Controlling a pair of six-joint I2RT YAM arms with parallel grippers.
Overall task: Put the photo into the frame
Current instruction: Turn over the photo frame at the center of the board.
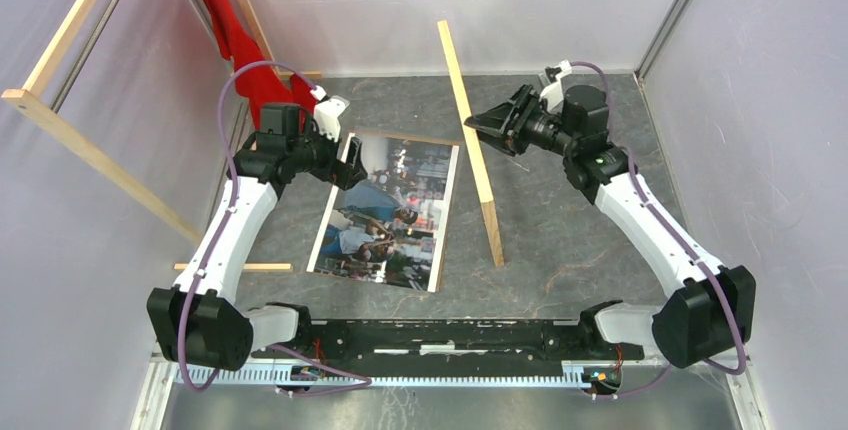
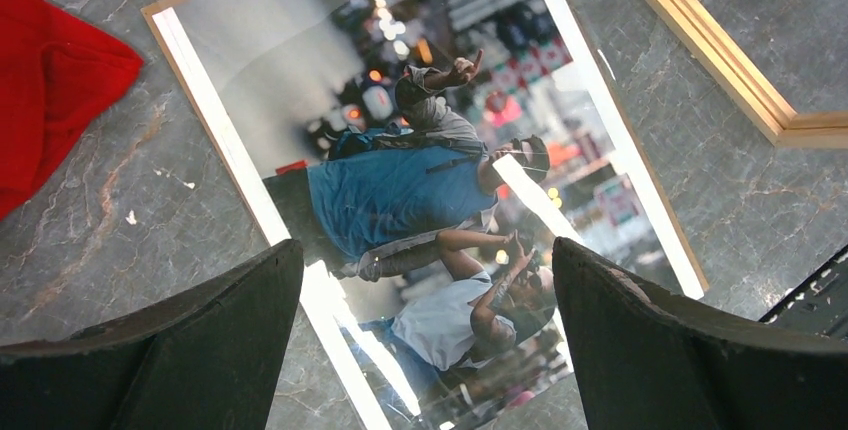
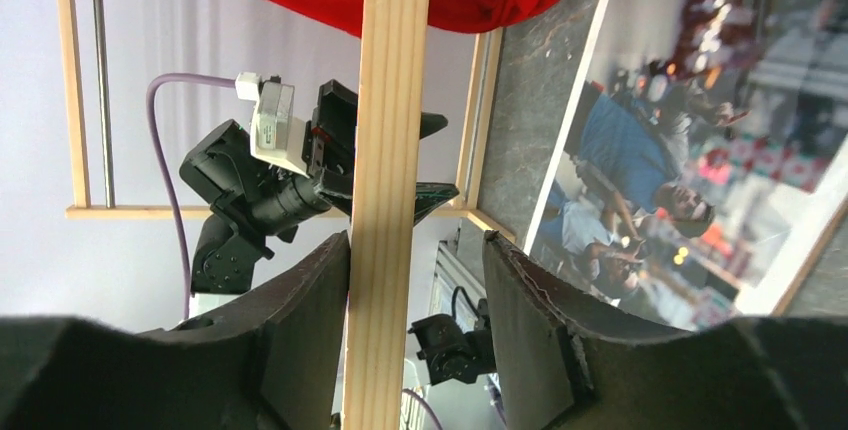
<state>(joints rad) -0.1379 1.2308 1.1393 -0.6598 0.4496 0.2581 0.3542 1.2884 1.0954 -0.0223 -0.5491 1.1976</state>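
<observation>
The photo (image 1: 385,212) lay face up on the dark marbled table (image 1: 590,230) as I watched the overhead camera, its people in blue and white showing. The frame (image 1: 487,195) sat just right of the photo and appeared as a narrow light-wood strip, its far end rising in front of the back wall. I could not tell whether it rested on the table or was lifted. My right gripper (image 1: 478,128) straddled that strip just off the photo's far right corner. My left gripper (image 1: 345,155) hung over the photo's far left corner. A red cloth (image 1: 240,45) was bunched beyond the photo to the left, with long wooden rails (image 1: 95,155) further left.

Left wrist camera: the left gripper (image 2: 425,250) was spread wide with nothing between its fingers (image 2: 200,350), and the photo (image 2: 400,180) lay flat below. A corner of the frame (image 2: 720,60) showed beside one long edge of the photo, apart from it. The red cloth (image 2: 50,90) lay off the opposite edge.

Right wrist camera: a bar of the frame (image 3: 395,100) ran between the jaws of the right gripper (image 3: 415,245). One finger (image 3: 300,320) touched the wood and the other stood clear, so the jaws were parted, not clamped. The photo (image 3: 680,140) lay past the bar.
</observation>
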